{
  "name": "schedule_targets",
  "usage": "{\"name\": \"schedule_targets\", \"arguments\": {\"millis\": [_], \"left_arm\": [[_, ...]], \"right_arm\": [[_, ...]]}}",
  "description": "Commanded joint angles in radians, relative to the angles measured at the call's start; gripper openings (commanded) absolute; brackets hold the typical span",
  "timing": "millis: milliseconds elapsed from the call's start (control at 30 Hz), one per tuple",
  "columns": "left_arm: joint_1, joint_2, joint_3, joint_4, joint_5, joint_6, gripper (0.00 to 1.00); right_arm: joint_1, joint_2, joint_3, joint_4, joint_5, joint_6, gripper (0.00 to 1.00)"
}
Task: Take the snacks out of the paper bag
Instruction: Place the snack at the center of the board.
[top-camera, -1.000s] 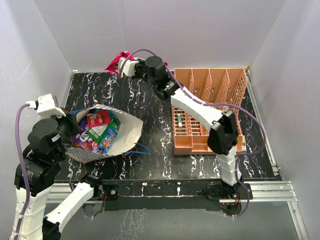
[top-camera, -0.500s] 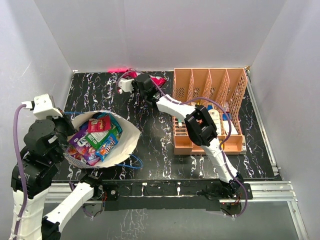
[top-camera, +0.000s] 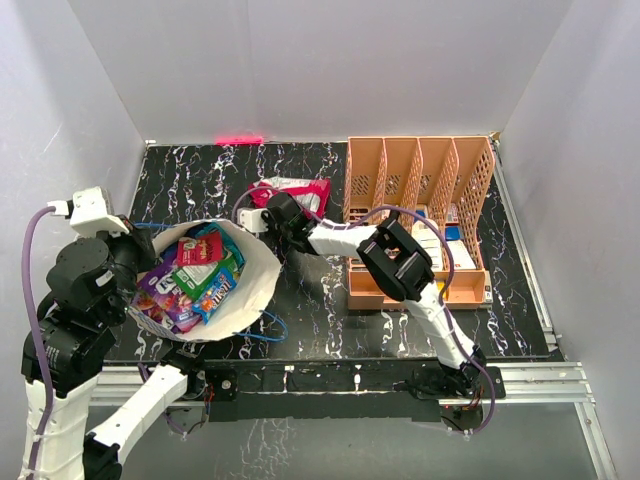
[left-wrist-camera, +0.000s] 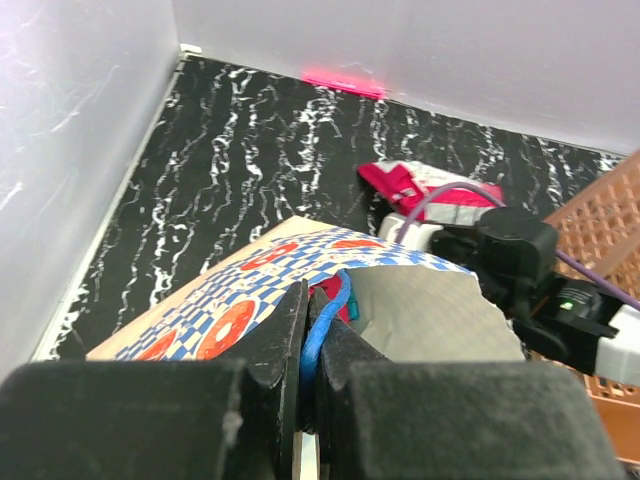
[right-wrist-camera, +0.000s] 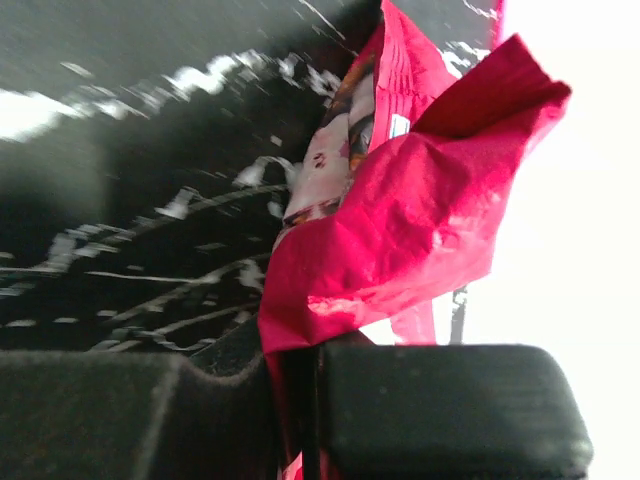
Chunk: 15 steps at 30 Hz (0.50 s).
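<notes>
Nearest the arm bases, the left gripper (left-wrist-camera: 304, 335) was clamped on the far-left rim of the paper bag (top-camera: 256, 272). The left wrist view showed its jaws closed tight over the checkered band, with the blue cord handle (left-wrist-camera: 322, 312) pinched between them. The bag sat on the left half of the black marbled table (top-camera: 200, 175), mouth spread wide and facing up. Inside lay the snacks (top-camera: 190, 282): purple, blue, green and red packets, heaped together against the bag's left side. A loop of the second blue cord (top-camera: 268, 325) lay on the table at the bag's near-right edge.

Just beyond the bag, the right gripper (top-camera: 284, 205) was low over mid-table, its jaws closed on a red-and-pink packet (right-wrist-camera: 400, 225). The right wrist view showed the crumpled foil caught between the fingers. The packet (top-camera: 300, 189) was outside the bag, just beside its far-right rim. Whether it rested on the table could not be determined.

To the right stood the peach organizer (top-camera: 420, 170), with small items in its low front section. A red streak of light (top-camera: 238, 139) marked the table's far edge.
</notes>
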Motion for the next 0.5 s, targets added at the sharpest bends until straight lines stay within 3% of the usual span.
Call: {"name": "schedule_targets", "arguments": {"millis": [0, 167, 233, 467], "left_arm": [[-0.001, -0.016, 0.012, 0.067, 0.141, -0.03, 0.0], [-0.002, -0.043, -0.023, 0.076, 0.229, -0.047, 0.0], [-0.001, -0.053, -0.037, 0.073, 0.236, -0.056, 0.0], [-0.001, -0.065, -0.054, 0.061, 0.291, -0.068, 0.0]], "right_arm": [[0.022, -0.121, -0.007, -0.077, -0.128, 0.316, 0.11], [0.02, -0.183, -0.093, -0.153, -0.208, 0.453, 0.47], [0.018, -0.208, -0.138, -0.16, -0.215, 0.458, 0.57], [-0.053, -0.274, -0.233, -0.209, -0.227, 0.507, 0.66]]}}
